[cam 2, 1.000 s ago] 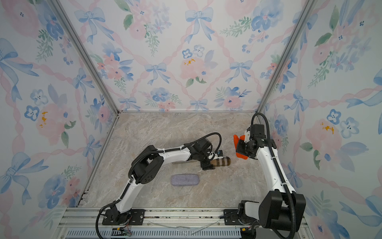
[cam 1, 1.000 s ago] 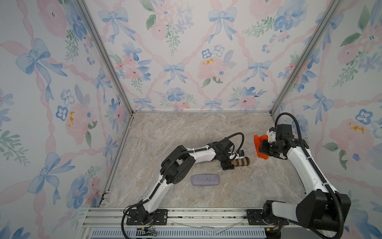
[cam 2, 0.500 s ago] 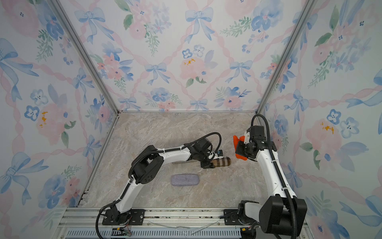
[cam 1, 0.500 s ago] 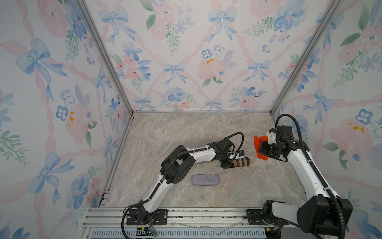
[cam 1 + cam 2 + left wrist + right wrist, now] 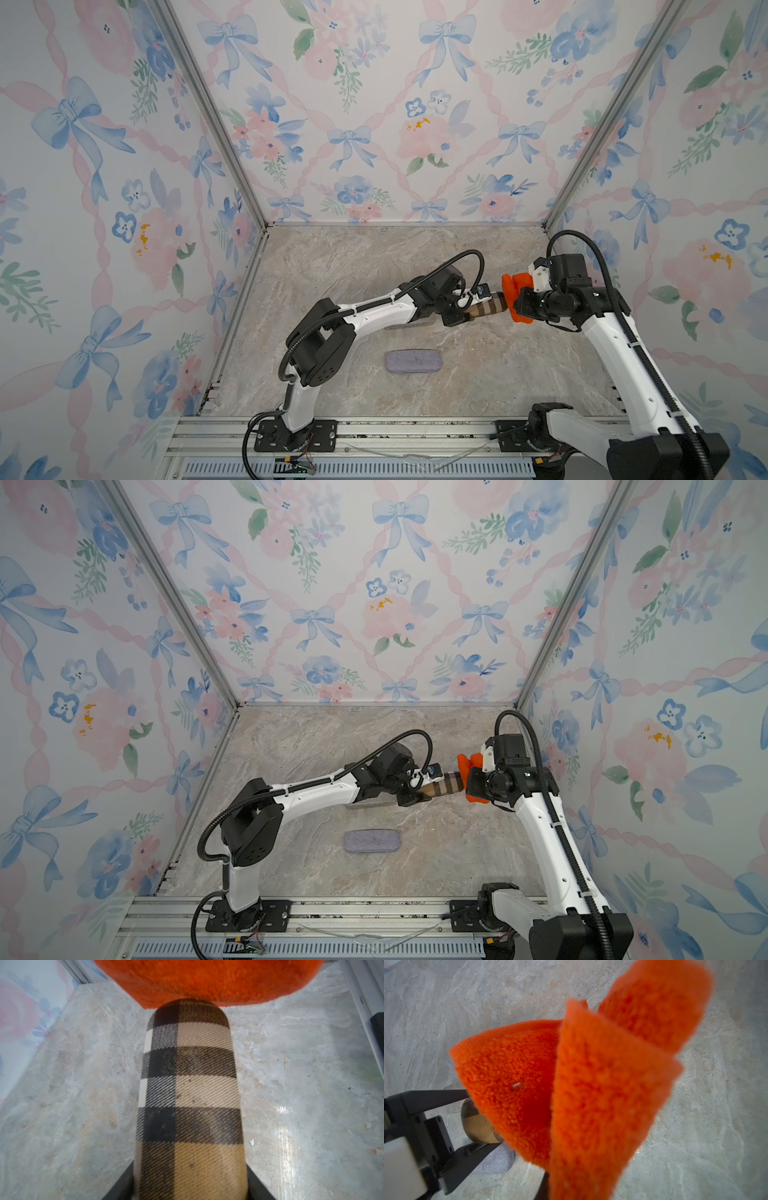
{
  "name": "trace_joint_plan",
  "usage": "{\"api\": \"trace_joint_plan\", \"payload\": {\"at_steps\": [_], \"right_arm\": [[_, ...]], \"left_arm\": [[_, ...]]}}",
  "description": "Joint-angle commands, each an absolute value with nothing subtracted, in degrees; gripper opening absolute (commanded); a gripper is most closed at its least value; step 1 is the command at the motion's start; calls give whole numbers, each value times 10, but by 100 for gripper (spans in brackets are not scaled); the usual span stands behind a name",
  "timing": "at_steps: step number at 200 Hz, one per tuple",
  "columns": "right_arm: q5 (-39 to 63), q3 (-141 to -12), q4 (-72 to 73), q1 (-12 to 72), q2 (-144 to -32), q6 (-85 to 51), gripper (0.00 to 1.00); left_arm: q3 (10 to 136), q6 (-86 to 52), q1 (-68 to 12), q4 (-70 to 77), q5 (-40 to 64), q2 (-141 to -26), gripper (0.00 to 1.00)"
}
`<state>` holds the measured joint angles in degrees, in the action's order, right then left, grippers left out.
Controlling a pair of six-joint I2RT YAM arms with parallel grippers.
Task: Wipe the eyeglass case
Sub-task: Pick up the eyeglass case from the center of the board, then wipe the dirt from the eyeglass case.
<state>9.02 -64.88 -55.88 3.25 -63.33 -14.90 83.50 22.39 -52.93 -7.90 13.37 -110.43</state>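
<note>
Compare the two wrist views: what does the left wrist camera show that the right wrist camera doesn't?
Left wrist only: the plaid case along its full checked length, with dark specks, plus a flowered wall. Right wrist only: the grey case lying on the table, and the hanging folds of the orange cloth. Both: the orange cloth at the plaid case's far end, and the left gripper clamping that case.

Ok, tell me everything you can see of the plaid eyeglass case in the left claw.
The plaid eyeglass case is a long, round-ended capsule covered in woven twill fabric, tan with dark brown and cream checks, dotted with small specks. The left claw is shut on one end, holding it roughly level. Its free rounded end presses into the orange cloth. No seam or hinge shows.
</note>
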Motion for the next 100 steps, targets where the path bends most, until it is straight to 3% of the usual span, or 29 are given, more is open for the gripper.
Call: {"api": "trace_joint_plan", "payload": {"at_steps": [1,46,100], "right_arm": [[97,-678,-601,43,-623,-158,0],[93,-741,-659,93,-635,-149,0],[156,-792,-715,97,-617,-153,0]], "left_arm": [[803,207,-534,-65,117,-1073,34],[769,192,-536,-50,112,-1035,33],[745,188,-544,-36,109,-1002,33]]}}
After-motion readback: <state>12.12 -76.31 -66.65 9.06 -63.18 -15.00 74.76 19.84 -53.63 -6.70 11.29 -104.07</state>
